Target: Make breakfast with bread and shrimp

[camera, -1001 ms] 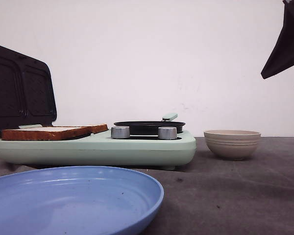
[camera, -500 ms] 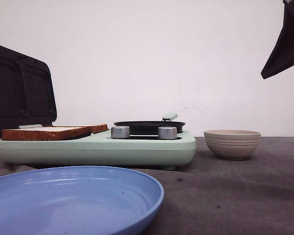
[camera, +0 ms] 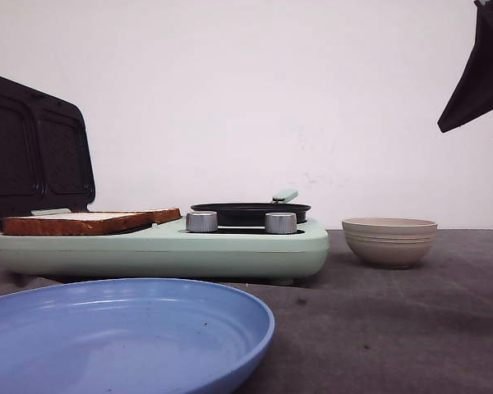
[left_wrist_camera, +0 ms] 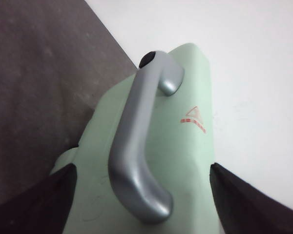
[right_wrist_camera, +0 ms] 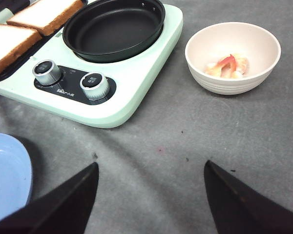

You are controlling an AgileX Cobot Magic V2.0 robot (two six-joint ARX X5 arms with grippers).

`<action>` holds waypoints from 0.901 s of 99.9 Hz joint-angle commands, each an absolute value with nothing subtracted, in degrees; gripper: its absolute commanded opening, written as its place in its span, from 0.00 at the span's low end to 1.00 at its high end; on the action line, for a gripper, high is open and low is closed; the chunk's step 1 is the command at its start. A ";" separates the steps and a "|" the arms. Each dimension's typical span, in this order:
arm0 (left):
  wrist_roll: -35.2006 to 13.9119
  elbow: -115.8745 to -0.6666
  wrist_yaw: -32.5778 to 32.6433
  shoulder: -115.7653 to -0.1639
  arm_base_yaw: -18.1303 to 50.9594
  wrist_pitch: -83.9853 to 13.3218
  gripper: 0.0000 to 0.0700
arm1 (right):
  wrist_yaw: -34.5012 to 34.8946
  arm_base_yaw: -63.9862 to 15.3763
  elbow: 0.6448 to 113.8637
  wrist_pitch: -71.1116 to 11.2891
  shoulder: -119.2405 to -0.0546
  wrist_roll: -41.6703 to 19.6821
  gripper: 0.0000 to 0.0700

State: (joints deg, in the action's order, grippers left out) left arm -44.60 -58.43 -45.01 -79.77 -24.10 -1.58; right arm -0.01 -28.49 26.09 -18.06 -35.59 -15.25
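Nothing has shifted since the earlier front frames: my arms and everything on the table sit exactly as they did.

From the front camera I see the mint-green breakfast maker across the left and centre of the frame, its dark grill lid standing open at the far left. Bread lies flat on the grill plate at the left of the maker; in the right wrist view I make out two slices side by side at the upper left of that frame. A black frying pan rests on the maker's right half, behind two silver knobs. To the right of the maker, apart from it, stands the beige bowl; the shrimp lie inside it, pinkish-orange pieces at the bottom. A blue plate fills the lower left foreground.

My left pincer is released, one dark finger on either side of the lid's grey handle, and I cannot tell whether either touches the lid. My right pincer is also released, poised above bare grey table, well apart from bowl and maker.
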 commanded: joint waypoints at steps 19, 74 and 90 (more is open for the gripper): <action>-47.07 -59.66 -47.05 -82.89 -23.66 1.43 0.58 | -0.03 -28.84 26.35 -17.65 -35.83 -15.99 0.59; -47.00 -59.66 -46.57 -83.29 -23.55 2.61 0.09 | -0.03 -28.84 26.35 -17.65 -35.83 -16.56 0.59; -45.89 -59.66 -46.57 -83.29 -23.33 2.61 0.02 | -0.03 -28.84 26.35 -17.63 -35.83 -16.60 0.59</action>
State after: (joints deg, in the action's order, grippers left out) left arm -48.21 -58.67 -46.41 -82.52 -23.49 2.09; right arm -0.01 -28.49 26.09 -18.06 -35.62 -15.88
